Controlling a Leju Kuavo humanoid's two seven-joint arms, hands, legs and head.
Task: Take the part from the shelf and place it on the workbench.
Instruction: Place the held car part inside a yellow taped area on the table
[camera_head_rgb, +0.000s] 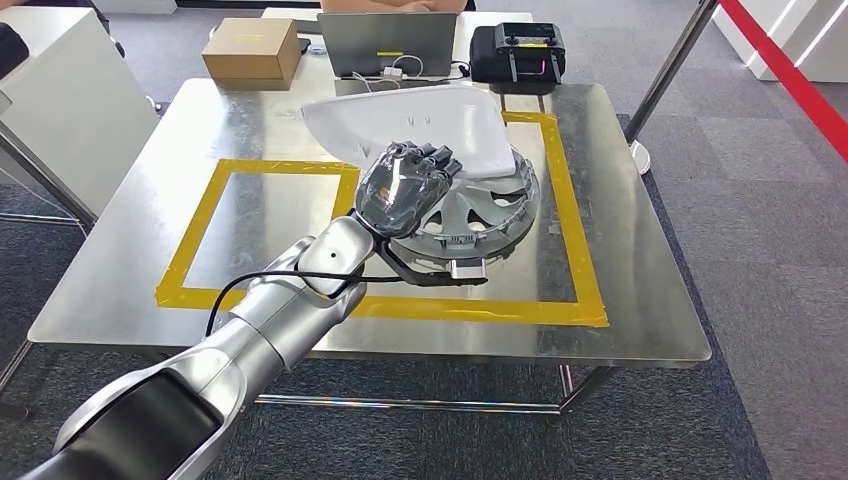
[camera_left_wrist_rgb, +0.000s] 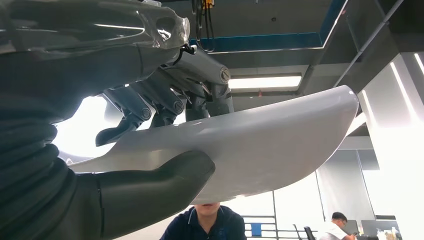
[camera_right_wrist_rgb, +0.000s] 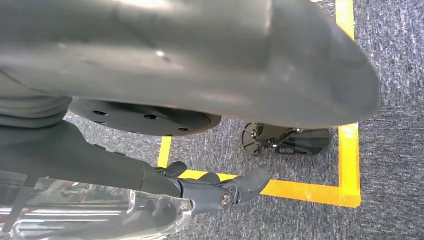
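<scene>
The left hand (camera_head_rgb: 405, 185) grips one white plastic part (camera_head_rgb: 420, 125), a curved shell, its thumb (camera_left_wrist_rgb: 165, 182) pressed under the part and its fingers (camera_left_wrist_rgb: 150, 107) curled over the top edge. The part is held over the far right of the metal tabletop (camera_head_rgb: 120, 290), just above one grey wheel cover (camera_head_rgb: 490, 210) that lies flat there; whether the two touch cannot be told. One rectangle of yellow tape (camera_head_rgb: 470, 310) runs around that area, with a second, smaller yellow rectangle (camera_head_rgb: 215, 200) beside it on the left.

At the far edge of the tabletop stand one cardboard box (camera_head_rgb: 252, 48), one laptop (camera_head_rgb: 385, 42) and one black case (camera_head_rgb: 518, 50).

The right hand (camera_right_wrist_rgb: 210, 190) hangs over grey carpet, its fingers loosely apart and holding nothing, near yellow floor tape (camera_right_wrist_rgb: 310, 192).

In the left wrist view one person (camera_left_wrist_rgb: 210, 225) sits close behind the part, and a second person (camera_left_wrist_rgb: 340, 225) sits farther back.
</scene>
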